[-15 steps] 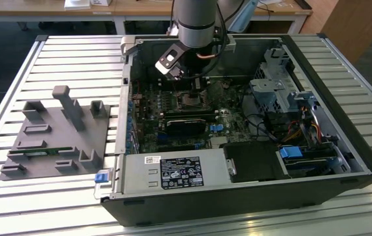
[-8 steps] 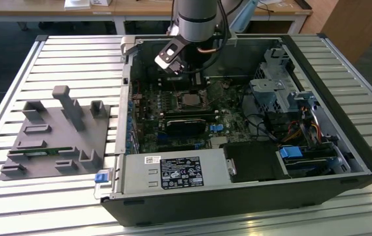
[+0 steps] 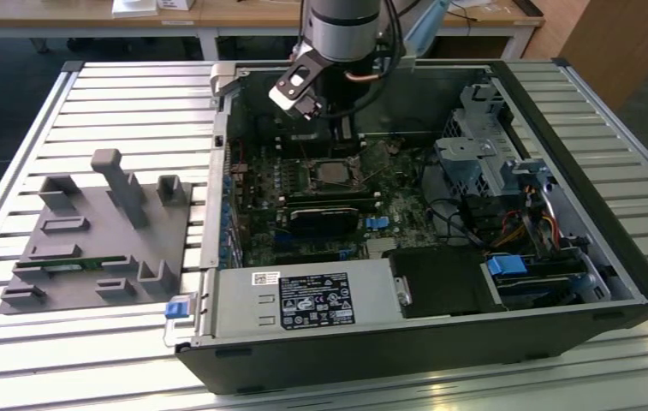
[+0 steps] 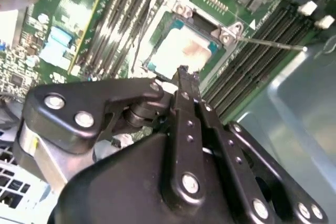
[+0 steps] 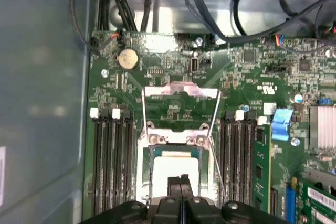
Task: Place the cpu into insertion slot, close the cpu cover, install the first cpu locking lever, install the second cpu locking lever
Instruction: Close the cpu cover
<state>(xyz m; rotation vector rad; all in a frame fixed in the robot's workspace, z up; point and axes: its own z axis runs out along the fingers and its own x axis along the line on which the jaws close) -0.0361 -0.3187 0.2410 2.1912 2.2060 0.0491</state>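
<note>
Gleaming square cpu beneath closed black jaws.

Robotics lab or test workshop, by the look of it: a slatted aluminium-profile bench carries an opened desktop computer case lying on its side, its green motherboard bared. Just beside the case sits a grey moulded fixture block with slots and posts. An industrial robot arm hangs over the case, and pale wooden desks line the back.
</note>
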